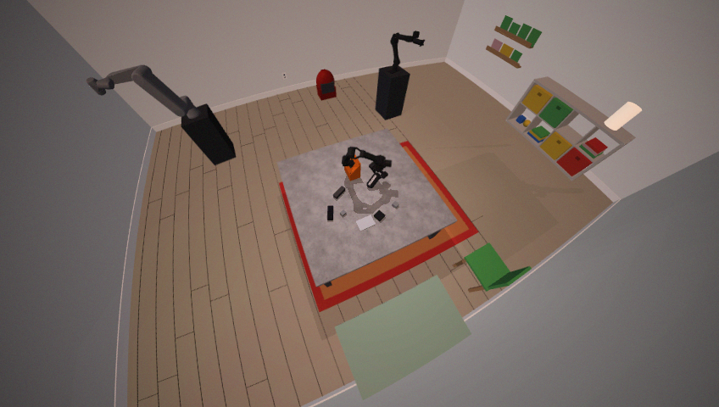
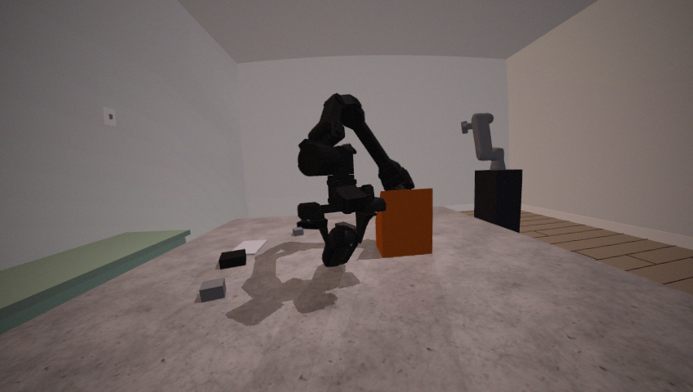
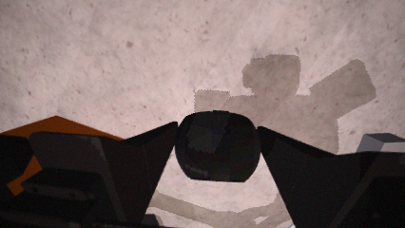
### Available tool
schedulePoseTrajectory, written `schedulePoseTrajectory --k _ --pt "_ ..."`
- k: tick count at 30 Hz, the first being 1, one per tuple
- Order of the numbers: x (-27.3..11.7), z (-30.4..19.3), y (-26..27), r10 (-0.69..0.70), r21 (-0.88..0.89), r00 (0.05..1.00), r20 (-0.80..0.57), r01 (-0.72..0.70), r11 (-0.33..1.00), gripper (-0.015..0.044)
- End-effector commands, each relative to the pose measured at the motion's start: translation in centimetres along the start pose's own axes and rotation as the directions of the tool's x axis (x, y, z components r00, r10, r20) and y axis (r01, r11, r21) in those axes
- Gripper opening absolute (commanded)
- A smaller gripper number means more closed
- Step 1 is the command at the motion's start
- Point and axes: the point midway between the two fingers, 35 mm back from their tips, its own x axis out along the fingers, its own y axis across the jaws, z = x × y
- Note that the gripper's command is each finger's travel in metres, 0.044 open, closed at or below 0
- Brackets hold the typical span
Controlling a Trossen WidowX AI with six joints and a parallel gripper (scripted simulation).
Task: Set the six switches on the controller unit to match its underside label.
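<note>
The dark grey controller unit (image 1: 373, 180) (image 2: 338, 246) (image 3: 217, 152) is held tilted, with one rounded end toward the wrist camera. Its lower end is at or just above the bench (image 1: 322, 252) (image 2: 413, 330) (image 3: 119, 71); contact is unclear. My gripper (image 1: 374, 177) (image 2: 342, 239) (image 3: 217, 128) is shut on it, one finger against each side. No green marks show on its shaded face in the exterior view. A pale patch shows on its face in the top view, too small to read. The switch positions cannot be told.
An orange block (image 1: 352, 171) (image 2: 405, 223) (image 3: 57, 125) stands close beside the gripper. A black module (image 1: 379, 215) (image 2: 232, 259), a grey block (image 1: 395, 205) (image 2: 212, 290), another grey block (image 1: 342, 214) (image 2: 297, 232), a white sheet (image 1: 365, 222) (image 2: 251, 247) and two dark modules (image 1: 338, 192) (image 1: 330, 213) lie around.
</note>
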Motion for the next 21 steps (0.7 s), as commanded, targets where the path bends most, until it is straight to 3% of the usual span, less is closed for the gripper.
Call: schedulePoseTrajectory --k 1,21 --pt "0.6 0.0 0.2 0.011 0.000 1.000 -0.015 -0.011 1.000 0.0338" --pt "1.9 1.0 0.2 0.010 0.000 1.000 -0.015 -0.010 1.000 0.0338"
